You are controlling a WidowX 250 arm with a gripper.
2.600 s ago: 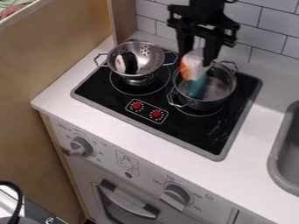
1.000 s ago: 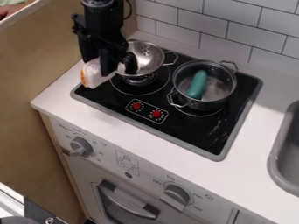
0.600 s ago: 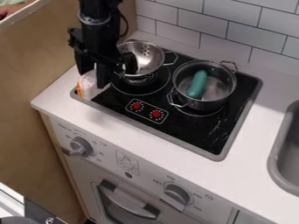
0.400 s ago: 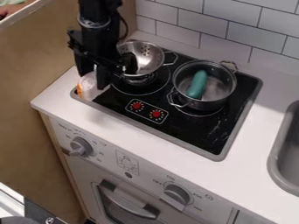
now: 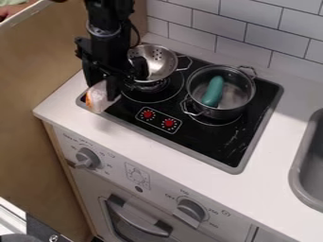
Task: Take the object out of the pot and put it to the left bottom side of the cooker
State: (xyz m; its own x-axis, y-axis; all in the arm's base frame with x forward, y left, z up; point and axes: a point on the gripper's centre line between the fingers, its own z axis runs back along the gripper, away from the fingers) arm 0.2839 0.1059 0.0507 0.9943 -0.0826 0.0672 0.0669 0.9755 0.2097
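The black gripper (image 5: 101, 90) hangs over the left front corner of the cooker (image 5: 205, 159), its two fingers on either side of a white and orange object (image 5: 97, 98), which it is shut on. The object is tilted, its lower end over the cooker's grey rim by the white counter; whether it touches the surface I cannot tell. On the right burner stands the metal pot (image 5: 234, 105), with a teal, long rounded object (image 5: 213, 91) lying inside.
A metal colander (image 5: 165, 61) on the left rear burner holds a dark item, partly behind the gripper. A wooden panel (image 5: 47, 85) borders the counter on the left, a tiled wall (image 5: 265, 33) the back. At the right is a grey sink (image 5: 302, 165).
From above the pot, the gripper has carried the white and orange object left past the colander and lowered it. Most recently, the object has tilted slightly between the fingers.
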